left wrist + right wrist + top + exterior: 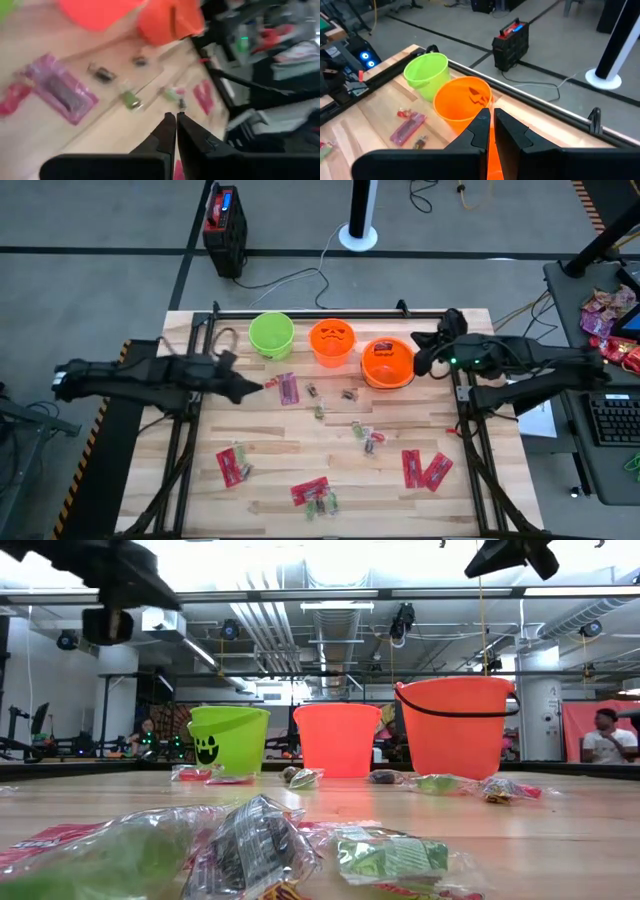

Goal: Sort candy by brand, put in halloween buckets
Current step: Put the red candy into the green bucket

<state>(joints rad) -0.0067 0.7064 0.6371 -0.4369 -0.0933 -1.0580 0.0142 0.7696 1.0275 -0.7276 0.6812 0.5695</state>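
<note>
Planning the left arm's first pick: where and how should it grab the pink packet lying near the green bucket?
Come straight down on the pink packet. It lies flat on the table, long axis running away from the green bucket, so close across its narrow width at mid-length. A small red piece sits beside it on the side toward the left gripper; stay off that.

Both arms reach inward over the table, fingers closed

The left arm stretches in from nine o'clock, its left gripper (262, 386) pointing toward three o'clock, the two dark fingers (167, 131) pressed together with nothing between them. The right arm comes in from three o'clock, bent at the elbow, its right gripper (418, 363) pointing toward nine o'clock, fingers (481, 125) nearly touching, holding nothing
</note>
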